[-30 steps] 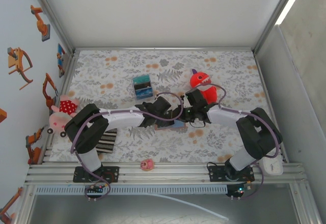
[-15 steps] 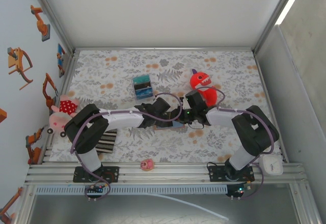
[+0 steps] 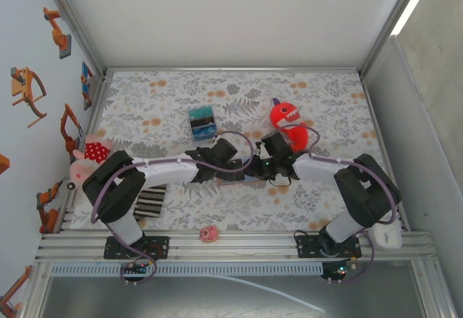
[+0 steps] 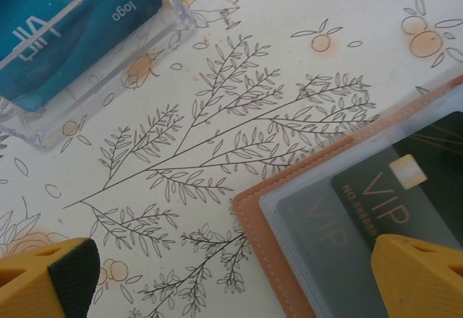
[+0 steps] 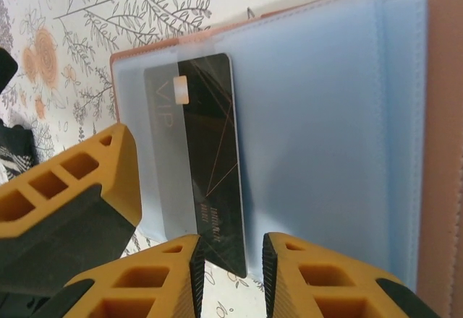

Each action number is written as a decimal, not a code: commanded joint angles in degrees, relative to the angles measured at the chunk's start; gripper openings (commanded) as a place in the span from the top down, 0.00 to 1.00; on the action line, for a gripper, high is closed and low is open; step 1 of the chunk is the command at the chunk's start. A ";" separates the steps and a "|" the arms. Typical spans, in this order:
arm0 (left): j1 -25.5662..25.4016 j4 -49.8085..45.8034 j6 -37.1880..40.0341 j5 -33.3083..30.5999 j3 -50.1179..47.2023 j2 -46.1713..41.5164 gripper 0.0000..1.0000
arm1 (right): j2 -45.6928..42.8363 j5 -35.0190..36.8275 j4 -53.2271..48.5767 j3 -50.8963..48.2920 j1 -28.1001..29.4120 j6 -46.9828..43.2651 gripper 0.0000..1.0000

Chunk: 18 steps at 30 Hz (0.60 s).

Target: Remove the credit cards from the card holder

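The tan-brown card holder [image 5: 434, 115] lies open on the floral mat, its pale blue sleeves facing up. A black VIP credit card [image 5: 210, 181] sticks partly out of the left sleeve. Its lower corner sits in the gap of my right gripper [image 5: 230, 278], whose jaws stand apart without clamping it. My left gripper [image 4: 235, 274] is wide open, and its right finger [image 4: 419, 274] rests over the holder's [image 4: 260, 238] clear sleeve beside the card [image 4: 412, 181]. In the top view both grippers meet over the holder [image 3: 239, 178] at mid-table.
A clear case holding a teal-blue card [image 4: 72, 22] lies just beyond the left gripper and appears as the small teal box in the top view. A red plush [image 3: 288, 119], a pink plush [image 3: 87, 155], a striped cloth [image 3: 150, 201] and a small pink toy [image 3: 209, 233] sit around.
The right gripper's jaws have widened. Both arms have shifted a little over the holder. The left gripper stays wide open.
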 commanded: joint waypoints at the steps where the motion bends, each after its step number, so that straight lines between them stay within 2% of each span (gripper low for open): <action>1: 0.51 -1.60 -0.85 0.65 -1.18 -0.75 0.03 | 1.14 0.11 0.32 1.52 0.64 0.42 0.72; 12: 0.58 -2.48 -0.67 1.52 -1.10 1.61 0.03 | 4.37 -1.39 2.90 1.63 1.28 1.40 0.72; 18: 0.56 -3.08 -0.60 1.62 -1.35 1.99 0.03 | 5.71 -3.64 8.29 0.49 1.28 3.35 0.74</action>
